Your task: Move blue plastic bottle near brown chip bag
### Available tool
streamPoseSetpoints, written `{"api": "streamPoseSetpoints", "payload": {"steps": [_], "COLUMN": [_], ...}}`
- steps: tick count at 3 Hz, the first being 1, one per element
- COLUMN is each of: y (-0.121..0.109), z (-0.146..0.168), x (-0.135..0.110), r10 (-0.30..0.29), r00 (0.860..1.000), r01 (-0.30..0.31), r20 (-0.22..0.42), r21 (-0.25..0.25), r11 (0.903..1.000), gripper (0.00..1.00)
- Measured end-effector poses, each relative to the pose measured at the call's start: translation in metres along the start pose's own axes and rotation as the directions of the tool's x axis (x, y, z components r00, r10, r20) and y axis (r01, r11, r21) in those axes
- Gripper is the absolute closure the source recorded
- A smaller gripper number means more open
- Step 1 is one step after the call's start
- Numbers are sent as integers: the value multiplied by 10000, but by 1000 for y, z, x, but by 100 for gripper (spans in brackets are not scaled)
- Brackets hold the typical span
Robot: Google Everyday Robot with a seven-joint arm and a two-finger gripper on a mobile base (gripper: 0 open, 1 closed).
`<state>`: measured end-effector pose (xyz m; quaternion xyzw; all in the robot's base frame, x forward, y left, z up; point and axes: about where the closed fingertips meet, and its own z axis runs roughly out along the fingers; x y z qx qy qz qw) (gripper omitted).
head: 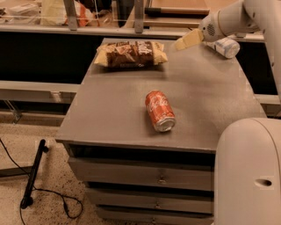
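Though near, bottle (pixel 226 46) right of jaws.

1. A grey metal drawer cabinet (pixel 210 101) stands in the middle of the room; its flat top is dull and scuffed; three drawer fronts (pixel 131 176) below it carry small handles.
2. The floor (pixel 48 145) is pale speckled stone; a black rod (pixel 34 173) lies on it left of the cabinet; a thin black cable (pixel 57 197) loops beside it.
3. Behind the cabinet runs a long dark panel (pixel 44 57) under a pale ledge; metal posts (pixel 70 13) rise from that ledge; a low grey rail (pixel 39 90) crosses at left.
4. The light is warm and dim.
5. The gripper (pixel 186 40) hangs over the cabinet's far right corner.
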<state>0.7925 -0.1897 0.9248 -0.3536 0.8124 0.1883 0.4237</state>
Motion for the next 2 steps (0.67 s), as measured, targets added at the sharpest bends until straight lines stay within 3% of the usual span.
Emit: {"api": "streamPoseSetpoints", "payload": {"steps": [1,2], "y": [-10,-10], "z": [-24,-24], "x": [9,9], "r10": [-194,-194], "r00": [9994,9994], "r01": [202,202], "r20": [-293,-294], "r21": [266,264], "r11": [9994,9994], "gripper": [0,0]}}
